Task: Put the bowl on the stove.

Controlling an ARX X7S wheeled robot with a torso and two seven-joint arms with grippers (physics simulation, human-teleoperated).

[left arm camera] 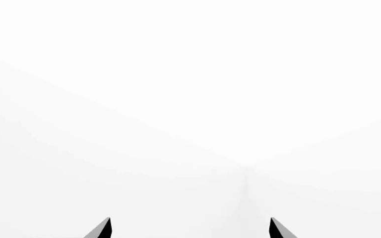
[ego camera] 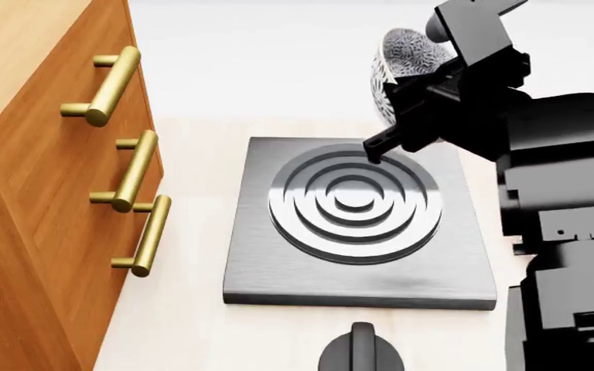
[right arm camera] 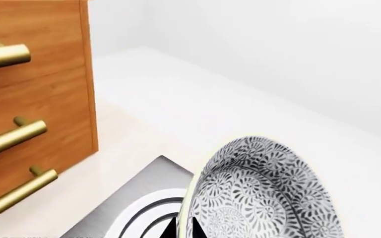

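Note:
My right gripper (ego camera: 385,147) is shut on the rim of the bowl (ego camera: 405,66), a small deep white bowl with a fine grey-blue floral pattern. It hangs tilted on its side above the far right part of the stove (ego camera: 266,270), a dark-grey metal slab with raised concentric burner rings (ego camera: 355,202). In the right wrist view the bowl (right arm camera: 263,193) fills the near field, its rim pinched between the two black fingertips of my right gripper (right arm camera: 182,228), with the stove (right arm camera: 131,208) below. My left gripper (left arm camera: 190,228) is open, with only blank white in front of it.
A wooden cabinet (ego camera: 39,154) with brass bar handles (ego camera: 132,170) stands along the stove's left side. A black round knob (ego camera: 361,352) sits in front of the stove. The pale counter (ego camera: 194,131) runs behind and around the slab.

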